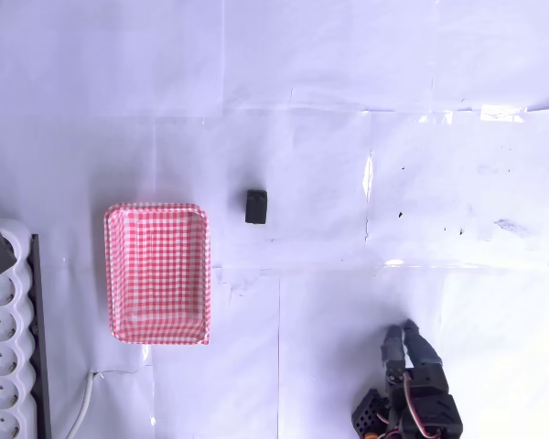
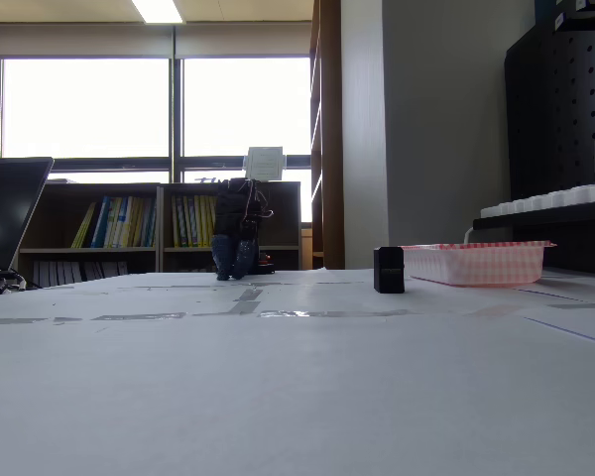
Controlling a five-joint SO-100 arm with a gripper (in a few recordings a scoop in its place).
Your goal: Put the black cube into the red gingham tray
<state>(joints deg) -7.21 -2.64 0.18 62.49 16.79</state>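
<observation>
That little black cube (image 1: pixel 256 207) looks light and rigid, easy to pinch across its flat sides, though I can't tell if the jaws are parted.

Black cube (image 1: pixel 256 207), red-and-white gingham tray (image 1: pixel 156 273), white table (image 1: pixel 348 73).

Probably an office: bookshelves (image 2: pixel 129 230), big windows (image 2: pixel 84 107), laptop (image 2: pixel 8 213), ceiling light (image 2: pixel 159 10).
</observation>
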